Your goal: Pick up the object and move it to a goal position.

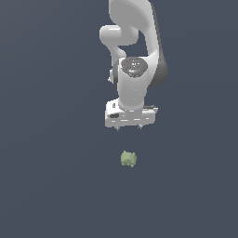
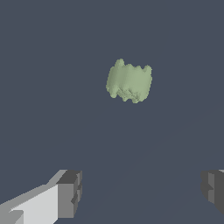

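The object (image 1: 128, 159) is a small pale olive-green lumpy blob lying on the dark grey floor, below the white arm in the exterior view. In the wrist view the object (image 2: 129, 82) shows as a bumpy, roughly boxy lump apart from both fingers. My gripper (image 1: 128, 127) hangs above it with a clear gap to it. My gripper (image 2: 141, 192) is open, its two grey fingertips (image 2: 70, 192) spread wide with nothing between them.
The white arm (image 1: 135, 56) rises to the top of the exterior view. Plain dark grey ground (image 1: 46, 186) surrounds the object on all sides.
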Robot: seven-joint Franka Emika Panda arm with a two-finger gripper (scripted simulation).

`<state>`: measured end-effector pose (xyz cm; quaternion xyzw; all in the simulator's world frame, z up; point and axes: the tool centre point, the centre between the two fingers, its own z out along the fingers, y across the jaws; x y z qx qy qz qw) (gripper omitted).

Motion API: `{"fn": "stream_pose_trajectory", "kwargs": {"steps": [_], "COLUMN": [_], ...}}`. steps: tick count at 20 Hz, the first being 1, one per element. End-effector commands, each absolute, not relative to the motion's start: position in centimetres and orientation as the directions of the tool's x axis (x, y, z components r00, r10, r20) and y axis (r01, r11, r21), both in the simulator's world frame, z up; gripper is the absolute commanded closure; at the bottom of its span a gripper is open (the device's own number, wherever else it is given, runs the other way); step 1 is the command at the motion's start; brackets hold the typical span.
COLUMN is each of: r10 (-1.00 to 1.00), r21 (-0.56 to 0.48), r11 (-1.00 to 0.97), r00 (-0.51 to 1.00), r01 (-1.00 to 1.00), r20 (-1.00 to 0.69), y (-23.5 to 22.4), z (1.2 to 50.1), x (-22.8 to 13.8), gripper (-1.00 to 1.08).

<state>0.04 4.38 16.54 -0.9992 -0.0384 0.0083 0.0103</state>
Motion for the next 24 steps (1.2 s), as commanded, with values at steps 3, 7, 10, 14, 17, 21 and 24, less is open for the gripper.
{"fn": "stream_pose_trajectory", "kwargs": {"steps": [3,7,10,14,17,21,24], "r10": [0.081,0.11,0.147,0.215,0.279,0.382,0.46], "r21": [-0.021,-0.02,-0.018,-0.017,-0.015,-0.013,-0.011], "r11": [-0.997,-0.994,-0.989,-0.977,-0.96,-0.924,-0.888], "r00": [0.997,0.994,0.989,0.977,0.96,0.924,0.888], "r01": [0.08,0.109,0.147,0.214,0.279,0.381,0.46], "r20": [-0.016,-0.015,-0.015,-0.014,-0.014,-0.013,-0.013], "y": [4.3,4.3,4.4,4.4,4.5,4.6,4.7], "z": [16.5,16.4,16.2,15.9,15.6,15.1,14.7], "x": [0.1,0.3,0.6,1.1,1.6,2.3,3.0], "gripper": [-0.92,-0.92,-0.92,-0.92,-0.92,-0.92,-0.92]}}
